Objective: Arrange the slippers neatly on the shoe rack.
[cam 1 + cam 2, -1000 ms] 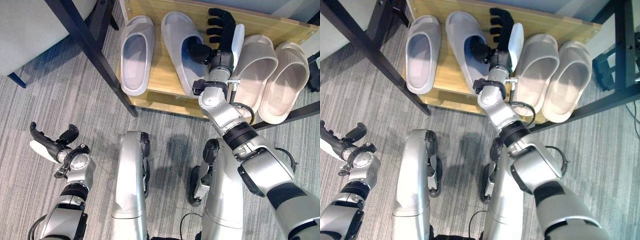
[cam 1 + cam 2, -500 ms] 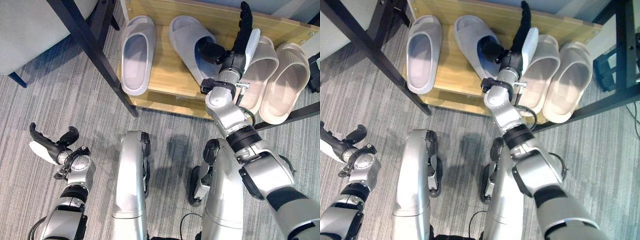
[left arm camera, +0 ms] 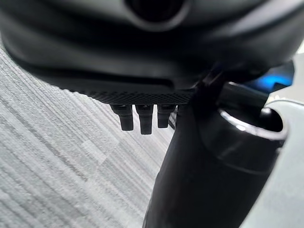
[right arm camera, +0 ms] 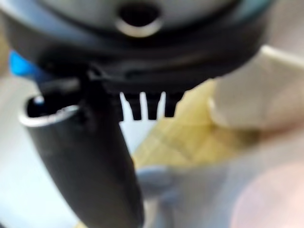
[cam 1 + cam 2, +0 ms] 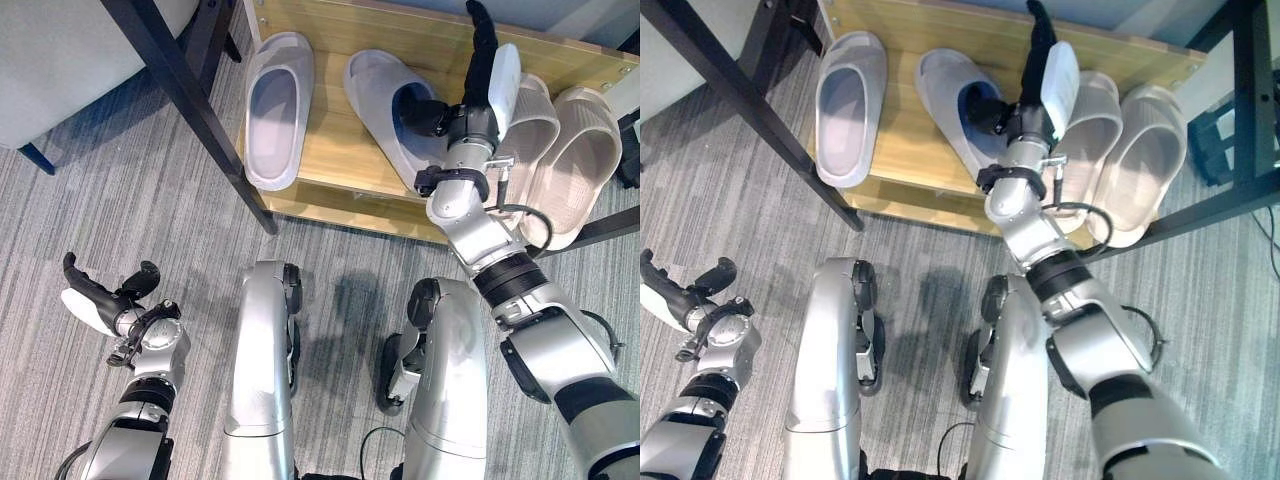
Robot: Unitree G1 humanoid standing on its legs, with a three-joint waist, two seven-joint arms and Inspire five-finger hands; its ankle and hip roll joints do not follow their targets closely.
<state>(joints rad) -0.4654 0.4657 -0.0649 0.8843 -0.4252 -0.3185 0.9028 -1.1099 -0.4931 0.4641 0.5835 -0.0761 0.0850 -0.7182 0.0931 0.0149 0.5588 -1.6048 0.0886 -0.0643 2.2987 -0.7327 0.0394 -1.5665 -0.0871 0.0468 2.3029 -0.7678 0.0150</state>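
On the wooden shelf point(image 5: 330, 150) lie two pairs of slippers. The left grey slipper point(image 5: 277, 105) lies straight. The right grey slipper point(image 5: 385, 110) lies slanted, with its heel toward the beige pair. My right hand point(image 5: 478, 60) stands on edge between that slipper and the inner beige slipper point(image 5: 530, 125), fingers straight toward the shelf's back. Its thumb point(image 5: 425, 115) reaches into the grey slipper's opening. The outer beige slipper point(image 5: 580, 160) overhangs the shelf's front edge. My left hand point(image 5: 100, 300) hangs low over the carpet with relaxed fingers, holding nothing.
A black slanted rack leg point(image 5: 190, 110) crosses in front of the shelf's left end. A grey upholstered seat point(image 5: 60, 60) fills the upper left. A black bar point(image 5: 610, 225) runs under the beige slippers at the right. Grey carpet point(image 5: 120, 200) covers the floor.
My right hand has turned from flat over the grey slipper to edge-on and moved right. The right grey slipper has slid right with it, toward the beige pair. The left hand is moving slightly.
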